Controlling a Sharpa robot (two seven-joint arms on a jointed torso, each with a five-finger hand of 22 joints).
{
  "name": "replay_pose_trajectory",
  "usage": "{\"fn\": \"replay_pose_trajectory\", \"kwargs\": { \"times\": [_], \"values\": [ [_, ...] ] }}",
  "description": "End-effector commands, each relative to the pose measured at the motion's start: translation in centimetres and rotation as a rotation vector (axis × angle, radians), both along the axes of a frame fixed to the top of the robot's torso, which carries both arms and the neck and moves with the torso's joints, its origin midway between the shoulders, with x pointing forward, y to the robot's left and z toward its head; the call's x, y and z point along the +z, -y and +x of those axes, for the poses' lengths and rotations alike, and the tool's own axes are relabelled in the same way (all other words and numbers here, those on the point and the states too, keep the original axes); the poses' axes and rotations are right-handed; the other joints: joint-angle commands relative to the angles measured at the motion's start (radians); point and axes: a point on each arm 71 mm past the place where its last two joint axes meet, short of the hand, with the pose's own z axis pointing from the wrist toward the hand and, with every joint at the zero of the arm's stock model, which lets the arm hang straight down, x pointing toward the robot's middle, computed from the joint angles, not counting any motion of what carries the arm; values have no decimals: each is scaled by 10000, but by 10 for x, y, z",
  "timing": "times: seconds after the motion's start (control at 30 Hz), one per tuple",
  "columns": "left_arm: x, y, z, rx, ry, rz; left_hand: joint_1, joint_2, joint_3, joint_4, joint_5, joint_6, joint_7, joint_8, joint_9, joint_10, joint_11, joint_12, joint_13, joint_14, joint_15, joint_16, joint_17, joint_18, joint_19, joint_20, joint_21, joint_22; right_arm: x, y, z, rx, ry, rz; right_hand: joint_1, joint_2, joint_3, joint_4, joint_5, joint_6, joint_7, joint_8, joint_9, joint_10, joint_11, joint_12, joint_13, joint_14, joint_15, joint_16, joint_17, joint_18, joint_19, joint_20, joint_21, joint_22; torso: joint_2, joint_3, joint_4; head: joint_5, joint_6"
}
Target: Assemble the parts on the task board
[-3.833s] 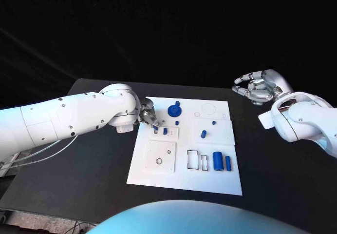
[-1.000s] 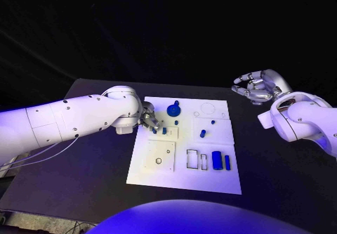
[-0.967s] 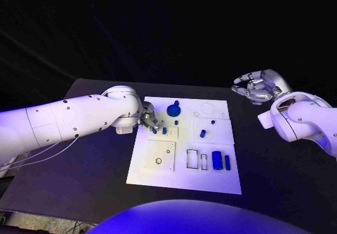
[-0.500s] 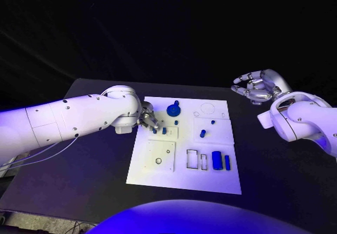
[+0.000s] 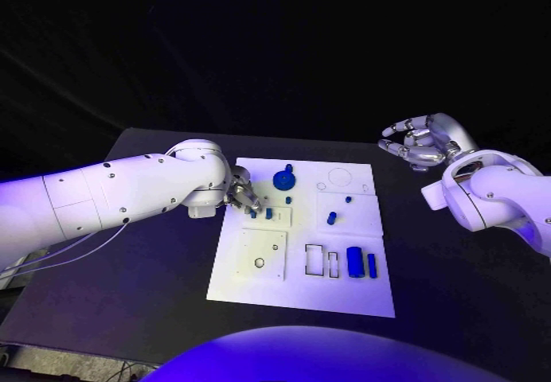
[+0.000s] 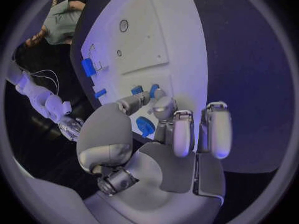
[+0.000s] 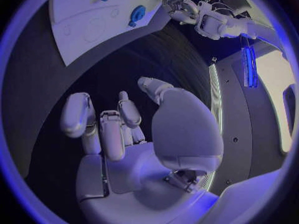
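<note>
The white task board (image 5: 301,290) lies mid-table. My left hand (image 5: 239,193) reaches over its left edge, and thumb and finger pinch a small blue peg (image 5: 252,212) down at the board. A second peg (image 5: 269,212) stands just beside it. In the left wrist view the fingertips (image 6: 156,95) meet the pegs (image 6: 152,89). A round blue part (image 5: 283,180) lies behind them, also in the left wrist view as the round part (image 6: 145,126). My right hand (image 5: 423,143) hangs raised off the board's far right corner, fingers loosely curved and apart, holding nothing (image 7: 124,129).
More blue parts lie on the board: a short peg (image 5: 330,216) in the middle, a thick cylinder (image 5: 355,262) and a thin bar (image 5: 371,265) at the right. Black table (image 5: 150,270) surrounds the board on all sides.
</note>
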Motion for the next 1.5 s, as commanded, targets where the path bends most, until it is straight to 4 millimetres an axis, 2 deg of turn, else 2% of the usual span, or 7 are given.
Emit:
{"fn": "replay_pose_trajectory", "kwargs": {
  "times": [0.03, 0.3, 0.8, 1.23, 1.43, 1.47, 1.5],
  "values": [
    [-7, -1, -4, -203, -390, 189, -82, -87, -200, 49, -196, 67, 2, 24, -15, -33, -65, 32, -3, 1075, -71, 36, 2634, -28, 527, -86, 44, 2277, 0, -1, 0, 99, 38, -21, -103, 1, 32, 32, -66, -58, 21, 69, 13, -60, -23, 42, -12, 536, 59, -49, 897, 185, -71, 26, -55, 520, -1, -1, -6, -1, 1],
    [-6, -3, -4, -134, -291, 169, 43, -114, -802, 389, -648, 69, -4, 139, 1, -61, -69, 65, -33, 1075, -80, 36, 2634, -29, 530, -95, 45, 2278, 0, 0, 0, 88, 40, -22, -117, 0, 26, 37, -75, -60, 22, 70, 13, -67, -23, 36, -21, 535, 60, -52, 893, 185, -71, 27, -56, 521, 0, -2, 1, -17, 1],
    [0, -8, -4, 317, 277, -332, 420, -48, -1648, 1121, -765, 9, -36, 314, 50, -120, -98, 3, -198, 1075, -117, 36, 2634, -32, 534, -140, 57, 2282, 0, 0, 0, 87, 41, -21, -149, -3, 12, 49, -105, -67, 22, 71, 14, -64, -22, 41, -20, 536, 61, -51, 897, 185, -72, 28, -62, 519, 0, 2, 1, -27, 1],
    [22, -6, 2, 934, 2256, -3190, 999, -490, -1576, 1444, -773, -985, 272, -272, -354, -1423, 78, -1481, -1680, 897, 136, -505, 2081, 280, -137, 47, -1504, 1814, 0, 0, 0, 55, 57, -24, -149, -3, 12, 49, -105, -67, 22, 71, 14, -64, -22, 41, -20, 536, 61, -51, 897, 185, -72, 28, -62, 519, -3, 13, -9, -68, 1],
    [28, -4, 3, 947, 2884, -4231, 1328, -445, -3172, 2173, -782, -1710, 576, -558, -656, -2696, 368, -2661, -2851, 645, 390, -1140, 1509, 463, -588, 287, -2599, 1490, 0, 1, 0, 34, 57, -26, -183, 5, -2, 59, -144, -76, 20, 76, 16, -72, -22, 38, -32, 533, 61, -57, 886, 187, -75, 28, -73, 518, -6, 12, -9, -71, 1],
    [29, -3, 3, 940, 2971, -4327, 1660, -173, -4012, 2203, -714, -1930, 664, -629, -814, -2847, 436, -2624, -2873, 635, 466, -1167, 1491, 472, -580, 360, -2670, 1476, 0, 1, 0, 32, 56, -25, -183, 5, -2, 59, -144, -76, 20, 76, 16, -72, -22, 38, -32, 533, 61, -57, 886, 187, -75, 28, -73, 518, -6, 11, -7, -72, 1],
    [30, -3, 3, 911, 3069, -4405, 1947, -28, -4643, 2225, 601, -2020, 677, -653, -963, -2943, 481, -2569, -2892, 608, 493, -1226, 1443, 494, -613, 392, -2816, 1444, 0, 1, 0, 31, 56, -25, -183, 5, -2, 59, -144, -76, 20, 76, 16, -72, -22, 38, -32, 533, 61, -57, 886, 187, -75, 28, -73, 518, -6, 14, -7, -75, 1]
  ]
}}
